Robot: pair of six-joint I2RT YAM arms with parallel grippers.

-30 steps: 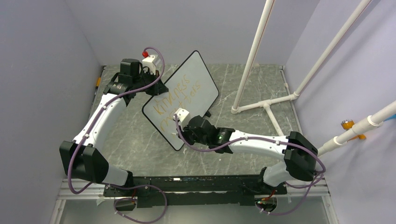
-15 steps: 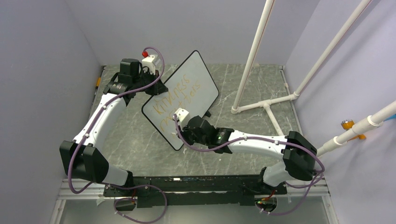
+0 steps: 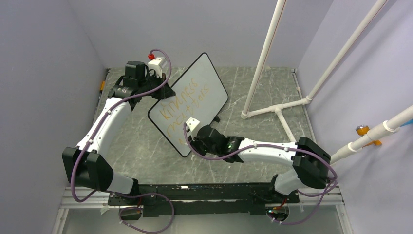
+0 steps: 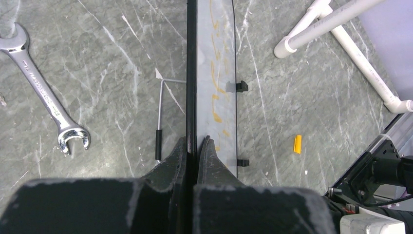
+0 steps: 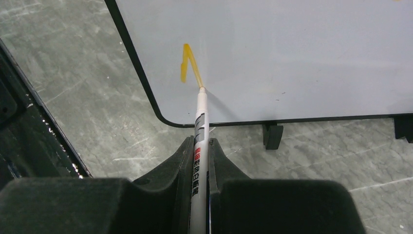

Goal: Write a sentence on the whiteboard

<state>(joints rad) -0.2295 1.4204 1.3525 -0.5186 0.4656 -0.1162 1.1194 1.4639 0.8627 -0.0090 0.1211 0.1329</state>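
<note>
Two orange-yellow lines of the sentence [image 3: 187, 100], roughly "Kindness matters", cross the whiteboard [image 3: 207, 73], which stands on edge toward the bench's [image 3: 146, 146] far-left corner. A short angled stroke [image 5: 187, 61] marks its lower corner. The left gripper [image 4: 196, 142] pinches the board's top edge. The right gripper [image 5: 199, 146] pinches the marker [image 5: 200, 122], tip on the board. Since a second ago, the right gripper has slid toward the near edge; the board stayed put.
</note>
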